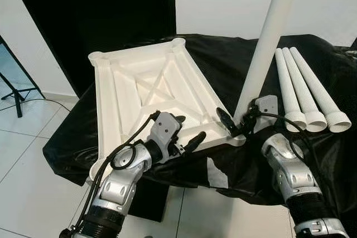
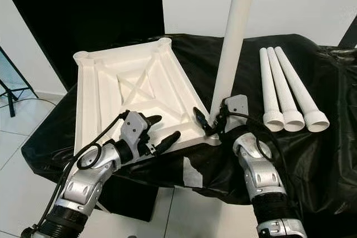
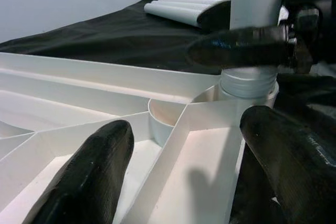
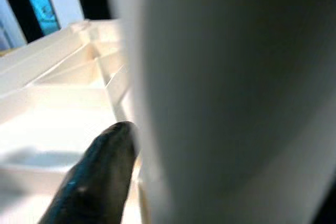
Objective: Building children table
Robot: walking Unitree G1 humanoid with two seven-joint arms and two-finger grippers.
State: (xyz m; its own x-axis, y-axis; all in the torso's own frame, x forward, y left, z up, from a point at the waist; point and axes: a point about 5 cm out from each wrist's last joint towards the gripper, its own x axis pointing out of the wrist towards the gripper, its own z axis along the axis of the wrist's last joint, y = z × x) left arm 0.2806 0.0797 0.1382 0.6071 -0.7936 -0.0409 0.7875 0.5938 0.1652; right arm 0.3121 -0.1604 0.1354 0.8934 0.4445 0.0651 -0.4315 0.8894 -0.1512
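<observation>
The upright leg (image 1: 266,48) is cut off by the top edge of both eye views, so its upper end is unseen. In the right wrist view this leg is a blurred pale mass, and one black finger (image 4: 97,177) lies against it; the other finger is hidden behind the leg. The inverted tabletop (image 1: 150,90) lies ribbed side up on the counter (image 1: 223,54), which is draped in black cloth. The leg stands in the corner socket at about 4 o'clock of the tabletop. The right gripper (image 1: 239,122) has its jaws wide open around the base of the leg, just above the socket. The left wrist view alone shows the threaded collar (image 3: 248,83) seated in the socket rim, with a finger of the right gripper crossing in front of it. The left gripper (image 1: 187,132) hovers over the near edge of the tabletop at about 6 o'clock, jaws wide and holding nothing; the socket lies beyond its fingertips. Three spare legs (image 1: 309,90) lie side by side at 3 o'clock, well apart from the tabletop. A dark door (image 1: 100,9) stands at 11 o'clock.
</observation>
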